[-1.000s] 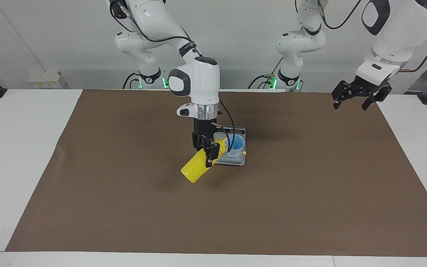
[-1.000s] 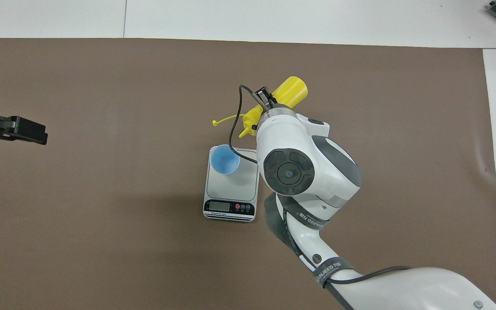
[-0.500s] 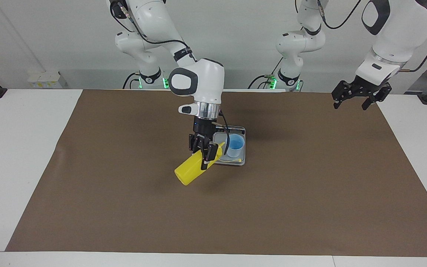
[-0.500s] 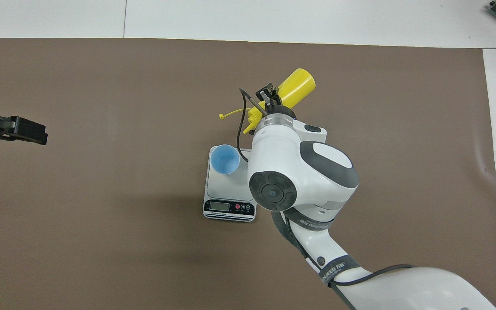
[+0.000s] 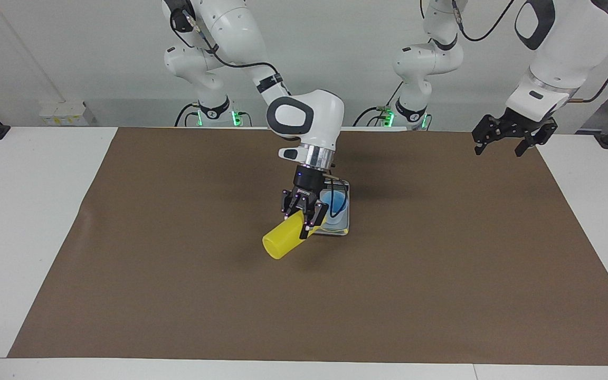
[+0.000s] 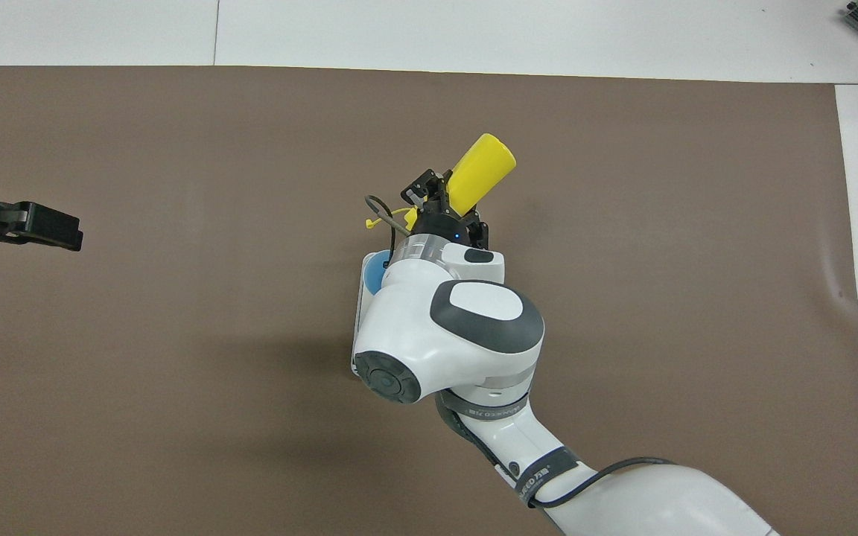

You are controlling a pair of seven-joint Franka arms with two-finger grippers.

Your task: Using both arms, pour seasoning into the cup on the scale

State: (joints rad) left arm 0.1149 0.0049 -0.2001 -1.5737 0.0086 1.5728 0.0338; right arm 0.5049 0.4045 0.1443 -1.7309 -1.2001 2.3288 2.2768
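Seasoning (image 5: 282,241) – yellow bottle, tilted – clamped in right gripper (image 5: 304,216) beside cup (image 5: 335,203)

Yellow seasoning bottle (image 5: 284,240) tilted, nozzle toward blue cup (image 5: 335,205), apparently on scale (image 5: 342,228).

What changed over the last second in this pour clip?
The right tool, shut on the yellow bottle throughout, swung with its wrist toward the left arm's end of the table, so the arm now covers most of the cup and the scale from overhead. The bottle stays tilted. Cup, scale and the waiting left tool did not move.
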